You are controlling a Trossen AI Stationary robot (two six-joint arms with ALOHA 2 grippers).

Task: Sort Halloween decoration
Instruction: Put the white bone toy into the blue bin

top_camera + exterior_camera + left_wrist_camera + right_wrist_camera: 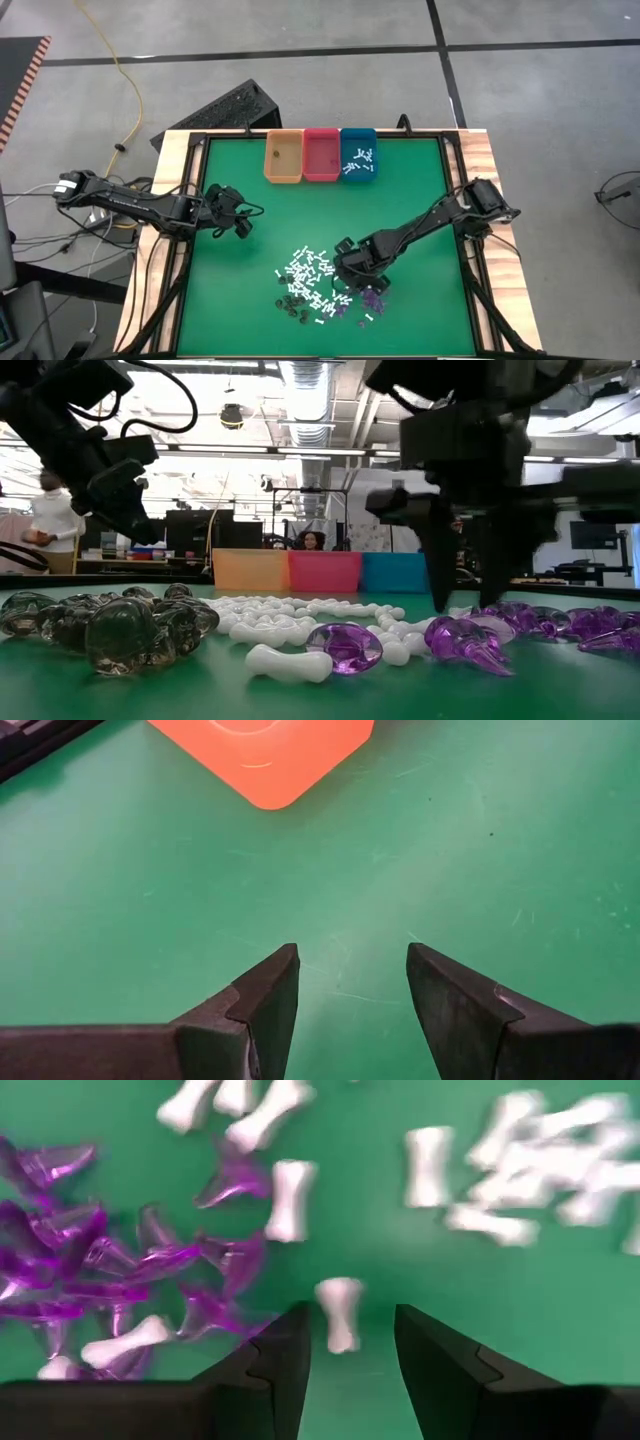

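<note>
My right gripper [350, 1355] hangs low over the decoration pile [320, 285], fingers spread, nothing pinched; one white bone [340, 1312] lies just ahead, blurred. My arm hides part of the pile from above. My left gripper [350, 990] waits spread near the orange bin [283, 157].

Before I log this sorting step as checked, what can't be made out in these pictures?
- Orange bin and pink bin: contents too small in the high view; the low view shows only walls.
- Dark pieces: count too small from above.
- Right gripper: its arm hides the tips from above.
- White bone between its open fingers: blurred; contact unclear.
</note>
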